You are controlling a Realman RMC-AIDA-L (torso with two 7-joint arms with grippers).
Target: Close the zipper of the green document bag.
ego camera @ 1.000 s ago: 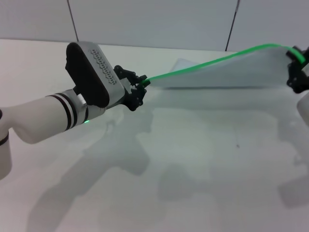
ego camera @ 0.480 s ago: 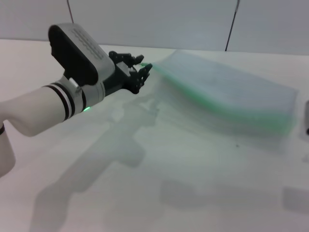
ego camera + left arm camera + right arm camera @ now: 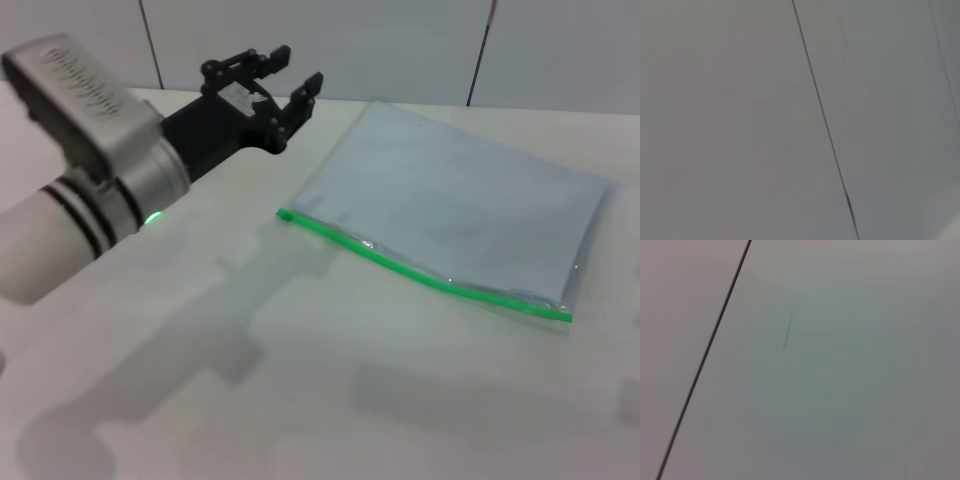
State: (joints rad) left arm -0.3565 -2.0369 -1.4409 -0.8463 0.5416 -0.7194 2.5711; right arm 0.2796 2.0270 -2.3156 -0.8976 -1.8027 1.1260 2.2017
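1. Spread across the head view: a pale counter [image 3: 300,400], bare but for one item, with grey wall panels behind.
2. Lying flat on the counter's right half: the green document bag [image 3: 460,215], a translucent blue-grey pouch with its long axis running from about 10 o'clock down to 4 o'clock.
3. Raised at the upper left, off the counter: the left claw [image 3: 285,90], fingers spread apart and holding nothing, clear of the bag.
4. Bearing from that claw: bag at roughly 4 o'clock, its nearest corner near but not touching. Left arm plainly the nearer one; right claw nowhere in the head view.
5. Along the bag's near long edge: the zipper [image 3: 420,275], a thin bright green strip with ends at about 9 and 4 o'clock of the pouch. Looks shut along its full length, judging by the unbroken line; slider too small to pick out.
6. Wrist views: only blank grey panels and a dark seam, neither bag nor fingers.
7. Writing: raised lettering on the left arm's grey housing, unreadable. None on the bag.
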